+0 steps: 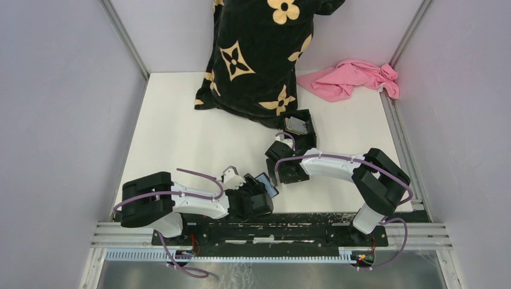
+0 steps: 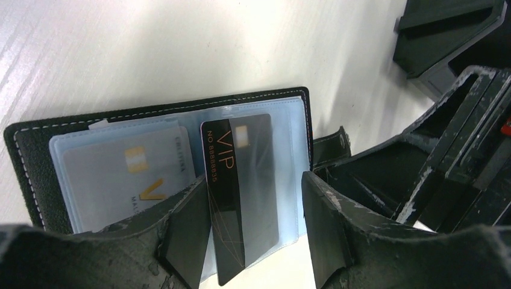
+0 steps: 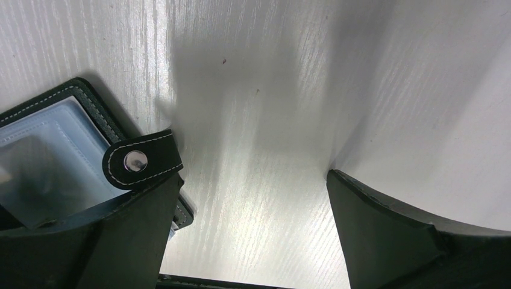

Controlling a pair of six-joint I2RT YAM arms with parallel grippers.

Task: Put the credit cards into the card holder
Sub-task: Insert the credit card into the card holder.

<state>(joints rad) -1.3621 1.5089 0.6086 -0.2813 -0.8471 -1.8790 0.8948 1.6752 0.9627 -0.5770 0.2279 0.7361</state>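
Find left gripper [image 2: 250, 189] jaws parted, gripping nothing, black VIP card [image 2: 241, 180] loose between, near end poking from clear sleeve [image 2: 289, 156] of open card holder [image 2: 30, 156]. Push that end straight in, gently, no tilt, level with whitish card [image 2: 120, 174] alongside. Brace holder with right gripper [image 3: 253, 192], spread wide, one finger at snap strap [image 3: 141, 161] corner, flat on table [image 3: 271, 90].

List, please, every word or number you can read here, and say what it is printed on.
"VIP": gold letters on the black card.
"NO 8888835": small print beside it, same card; last digits uncertain.
Whitish-grey card in the card holder: small print, too blurred to read.
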